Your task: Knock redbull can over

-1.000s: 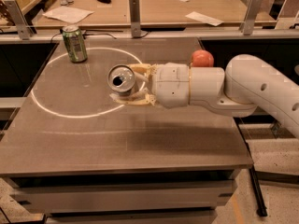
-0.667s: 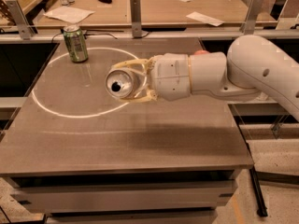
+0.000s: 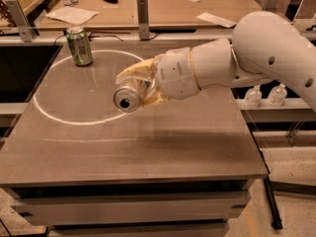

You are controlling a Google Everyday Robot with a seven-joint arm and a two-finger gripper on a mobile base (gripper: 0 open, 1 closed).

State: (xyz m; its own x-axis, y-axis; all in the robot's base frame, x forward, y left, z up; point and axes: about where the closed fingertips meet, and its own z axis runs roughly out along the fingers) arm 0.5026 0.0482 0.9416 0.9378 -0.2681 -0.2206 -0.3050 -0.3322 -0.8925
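Observation:
The redbull can lies on its side with its silver top facing the camera, over the middle of the brown table. Its body is mostly hidden by my gripper, whose cream fingers close around it from the right. The can seems held well above the tabletop, with a shadow beneath it. My white arm reaches in from the right.
A shorter green can stands upright at the table's back left, on a white circle line. Behind are a desk with papers and metal posts. Small bottles stand low at the right.
My gripper has turned almost in place with the can in it. The arm has swung higher at the right. The green can has not moved.

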